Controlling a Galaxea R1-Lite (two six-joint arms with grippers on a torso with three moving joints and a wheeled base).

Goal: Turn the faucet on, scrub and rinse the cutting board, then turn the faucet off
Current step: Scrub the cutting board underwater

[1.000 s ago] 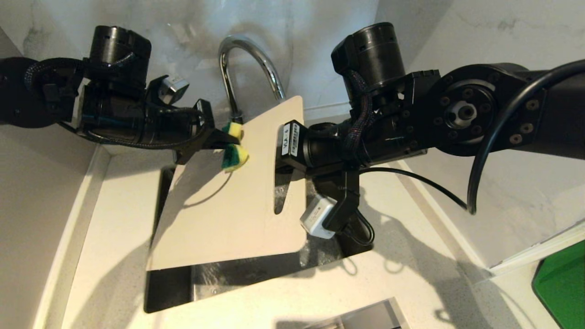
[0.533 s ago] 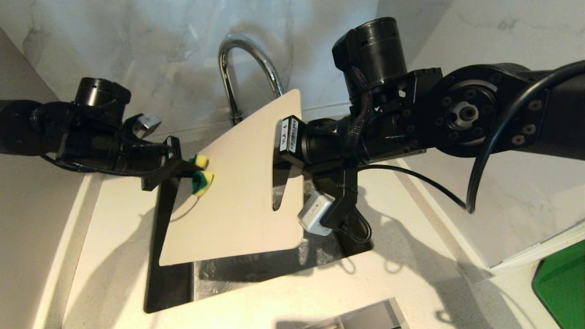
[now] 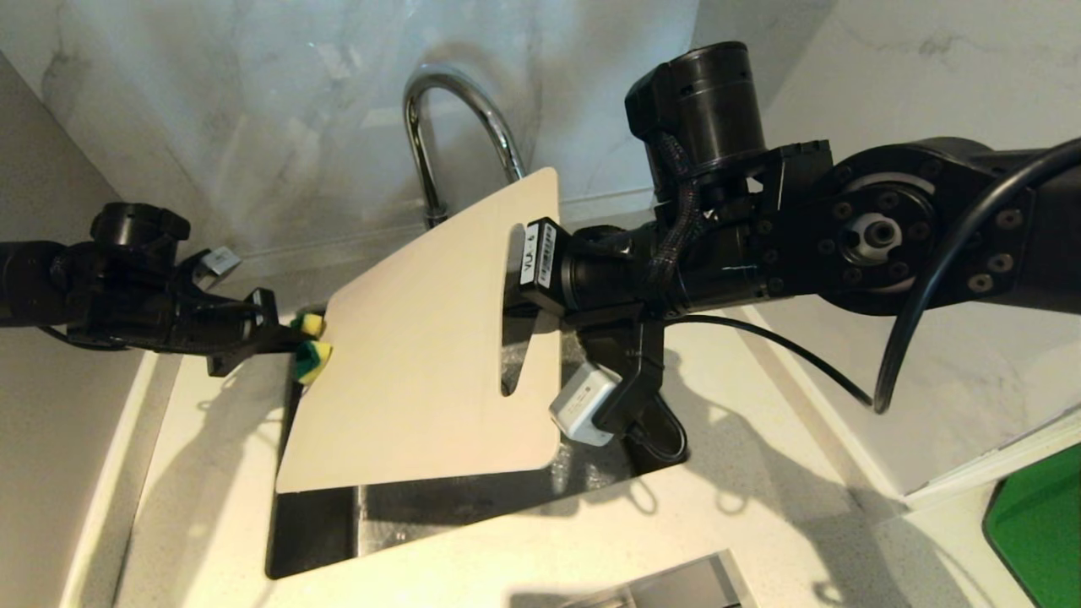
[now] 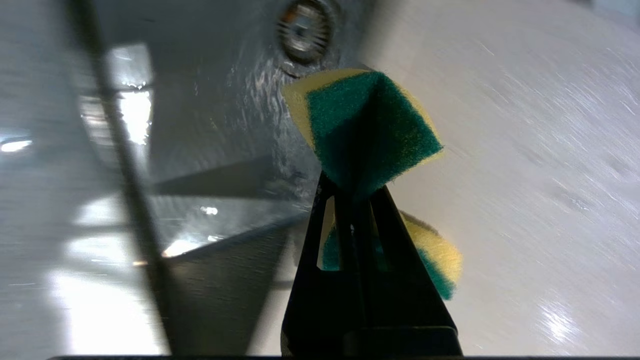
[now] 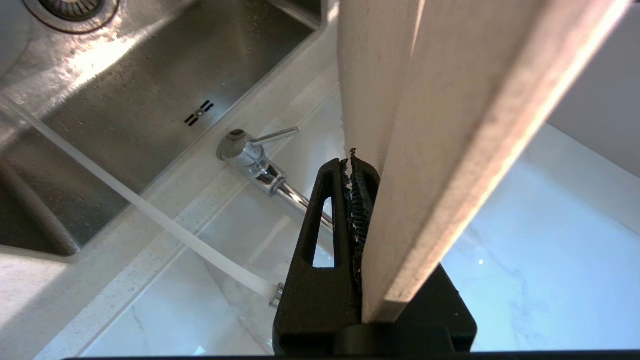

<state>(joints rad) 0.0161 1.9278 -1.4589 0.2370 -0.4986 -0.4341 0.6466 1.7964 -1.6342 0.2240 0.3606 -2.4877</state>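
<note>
A: We are looking, at centre frame in the head view, at the cutting board [image 3: 422, 371], which the right gripper [image 3: 517, 283] is clamping by the rim next to its slot handle. The board is tilting over the steel sink [image 3: 473, 498].

B: And at left of frame, the left gripper [image 3: 291, 346] is pinching a folded green-and-yellow sponge [image 3: 310, 355], jaws narrow on it. The sponge is sitting at the board's left edge; we cannot tell whether it is touching.

A: Where is the water running?

B: In the right wrist view we are seeing a thin stream [image 5: 125, 195] falling from the faucet [image 5: 260, 165] into the basin, behind the board. The chrome spout [image 3: 460, 110] is arching at upper centre of the head view.

A: What are we judging as the risk here?

B: The sponge is working at the very edge, so a stroke may slip off the board into the sink. We are also judging that pressure far from the clamped rim could lever the thin board, twisting it in the right jaws or dropping it.
</note>
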